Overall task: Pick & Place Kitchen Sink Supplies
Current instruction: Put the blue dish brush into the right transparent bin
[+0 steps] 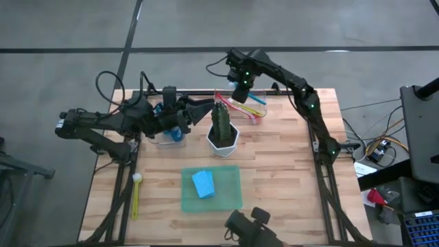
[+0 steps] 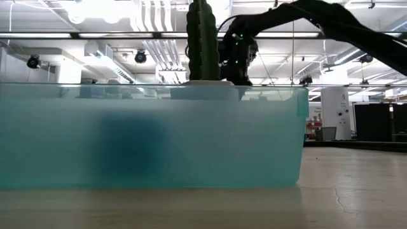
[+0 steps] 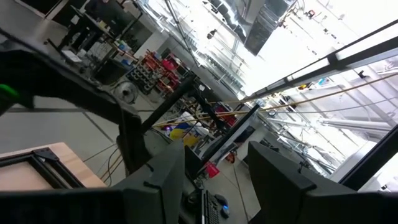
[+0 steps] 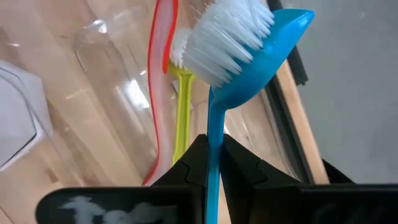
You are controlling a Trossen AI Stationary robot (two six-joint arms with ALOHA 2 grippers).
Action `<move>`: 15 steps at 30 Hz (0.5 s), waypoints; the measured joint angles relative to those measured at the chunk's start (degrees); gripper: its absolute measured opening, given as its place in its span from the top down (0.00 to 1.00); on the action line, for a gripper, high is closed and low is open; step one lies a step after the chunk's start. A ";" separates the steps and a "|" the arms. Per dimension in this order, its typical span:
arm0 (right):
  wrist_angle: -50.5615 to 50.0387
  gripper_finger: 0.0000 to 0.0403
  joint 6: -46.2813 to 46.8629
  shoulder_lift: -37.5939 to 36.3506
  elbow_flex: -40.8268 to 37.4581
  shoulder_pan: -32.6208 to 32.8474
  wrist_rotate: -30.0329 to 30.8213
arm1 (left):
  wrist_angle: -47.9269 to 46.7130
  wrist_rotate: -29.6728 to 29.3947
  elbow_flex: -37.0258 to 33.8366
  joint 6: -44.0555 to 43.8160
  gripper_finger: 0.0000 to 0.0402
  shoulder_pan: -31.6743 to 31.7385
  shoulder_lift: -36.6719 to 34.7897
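The right gripper (image 4: 213, 163) is clamped on the blue brush (image 4: 249, 56) near the table's far edge (image 1: 288, 91), with the pink brush (image 4: 163, 74) and yellow brush (image 4: 181, 109) just beside it. The cactus (image 1: 221, 123) stands close by. The left gripper (image 1: 184, 116) is empty, and a soap bottle (image 1: 175, 132) stands near the left edge; a blue sponge (image 1: 203, 184) lies on the green mat (image 1: 230, 185).

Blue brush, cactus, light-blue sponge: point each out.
blue brush (image 4: 273, 59), right wrist view, on its scoop-shaped head.
cactus (image 1: 221, 120), high view, on its green stem.
light-blue sponge (image 1: 203, 184), high view, on its flat top.
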 joint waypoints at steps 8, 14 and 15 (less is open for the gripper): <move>0.42 0.94 0.87 3.80 0.00 -0.02 -1.07 | 0.04 0.49 -0.02 -0.42 0.58 0.00 -0.02; 0.44 0.94 2.67 4.98 -0.02 -0.01 -1.51 | 0.04 1.06 -0.01 -0.61 0.58 0.00 -0.08; 0.41 0.94 2.73 5.09 -0.02 0.02 -1.96 | 0.04 1.07 0.00 -0.62 0.58 0.00 -0.09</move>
